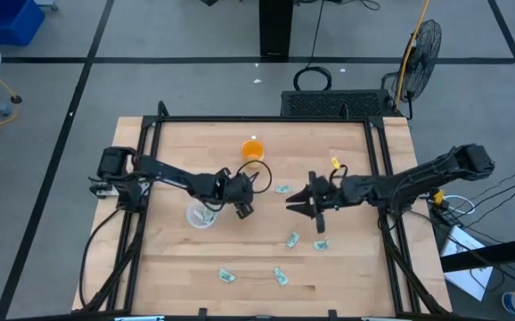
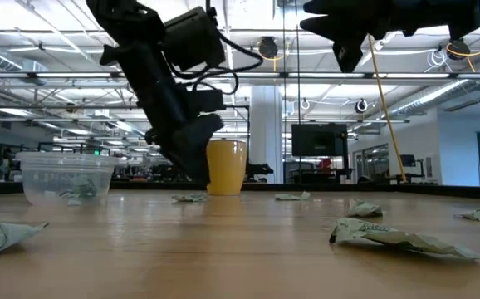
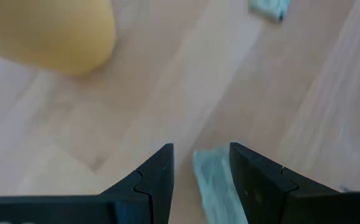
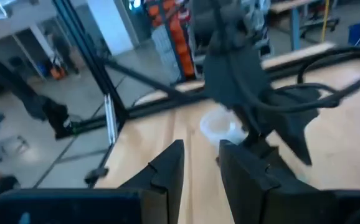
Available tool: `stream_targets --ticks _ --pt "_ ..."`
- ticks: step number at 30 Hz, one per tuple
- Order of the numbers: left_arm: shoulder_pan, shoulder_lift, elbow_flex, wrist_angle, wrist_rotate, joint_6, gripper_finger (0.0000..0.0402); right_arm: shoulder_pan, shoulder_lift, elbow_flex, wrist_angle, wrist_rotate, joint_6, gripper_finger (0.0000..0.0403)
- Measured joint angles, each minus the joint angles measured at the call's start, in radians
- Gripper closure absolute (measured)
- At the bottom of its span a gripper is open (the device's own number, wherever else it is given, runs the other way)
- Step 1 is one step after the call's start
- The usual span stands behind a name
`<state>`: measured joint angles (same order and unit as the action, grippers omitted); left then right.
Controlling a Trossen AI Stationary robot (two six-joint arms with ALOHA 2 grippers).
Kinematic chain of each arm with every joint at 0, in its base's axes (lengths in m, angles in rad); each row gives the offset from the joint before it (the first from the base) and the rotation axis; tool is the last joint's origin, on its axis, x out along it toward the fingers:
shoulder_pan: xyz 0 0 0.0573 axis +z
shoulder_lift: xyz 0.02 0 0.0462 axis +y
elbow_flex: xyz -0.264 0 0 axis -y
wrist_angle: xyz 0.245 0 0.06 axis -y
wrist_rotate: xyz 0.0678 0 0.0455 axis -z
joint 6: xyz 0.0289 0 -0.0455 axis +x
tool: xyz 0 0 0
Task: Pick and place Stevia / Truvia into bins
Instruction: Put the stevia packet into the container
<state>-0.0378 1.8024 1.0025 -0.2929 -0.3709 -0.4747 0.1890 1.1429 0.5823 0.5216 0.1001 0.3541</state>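
My left gripper (image 1: 240, 203) is open and low over the table between the clear cup (image 1: 200, 215) and the orange cup (image 1: 252, 149). In the left wrist view a pale green packet (image 3: 212, 180) lies between its fingers. In the low view that packet (image 2: 190, 197) lies on the table under the gripper (image 2: 194, 170). The clear cup (image 2: 66, 178) holds some packets (image 2: 78, 193). Other packets lie loose on the table (image 1: 282, 188) (image 1: 292, 239) (image 1: 321, 243) (image 1: 226, 275) (image 1: 281, 275). My right gripper (image 1: 300, 204) is open and empty, well above the table (image 2: 348, 41). My left gripper comes at the packet from above, its fingers (image 3: 255, 180) standing on either side of the packet's long edges (image 3: 223, 177). The packet lies on the table. I cannot tell whether a finger touches it.
The orange cup (image 2: 226, 166) stands just behind my left gripper. A black frame (image 1: 266, 119) runs around the wooden table top. Bare wood shows at the near left of the table (image 1: 168, 267).
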Motion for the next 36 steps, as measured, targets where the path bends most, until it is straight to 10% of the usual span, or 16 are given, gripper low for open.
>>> stream_targets --ticks 11,19,36 --pt "0.030 0.073 0.003 0.015 0.034 -0.031 0.0254 -0.013 -0.023 -0.004 -0.032 0.002 -0.007 0.0310" --pt "0.033 0.028 -0.003 -0.020 0.041 0.036 0.0390 -0.013 -0.022 -0.004 -0.032 0.003 -0.007 0.0310" --pt "-0.018 -0.182 0.000 -0.127 0.091 0.120 0.0370 -0.013 -0.022 -0.003 -0.025 0.003 -0.007 0.0310"
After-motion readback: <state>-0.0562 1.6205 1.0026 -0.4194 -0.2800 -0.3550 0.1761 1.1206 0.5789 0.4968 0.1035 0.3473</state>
